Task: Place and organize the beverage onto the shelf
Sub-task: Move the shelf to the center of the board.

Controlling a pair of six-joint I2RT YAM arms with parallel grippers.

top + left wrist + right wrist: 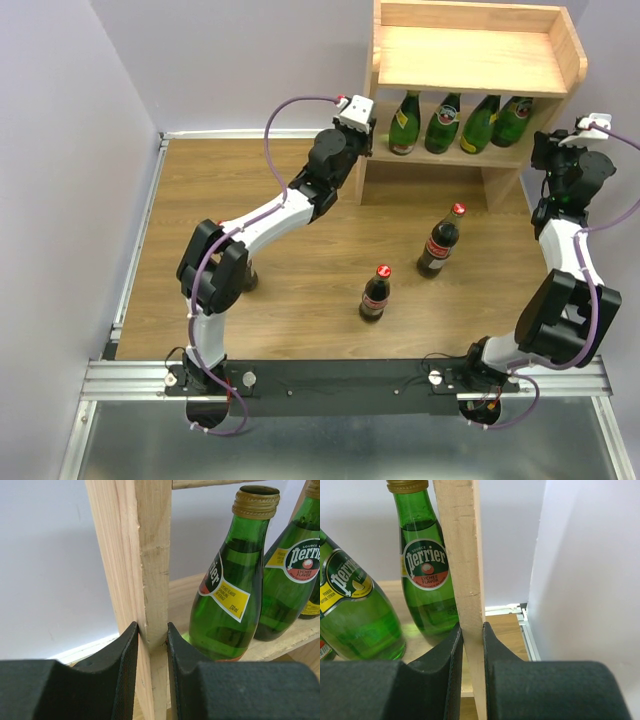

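Left pincer (152,630) and right pincer (472,627) each clamp one shelf (470,60) side; four green bottles (405,122) shelved, three cola bottles (439,243) visible.

The shelf (470,60) is pale wood; green bottles (404,125) have gold caps, dark cola bottles (438,248) red caps.

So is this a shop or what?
Likely a robot lab bench, not a shop: two arms bolted to a metal rail, plain walls boxing a small table, and one little shelf of bottles.
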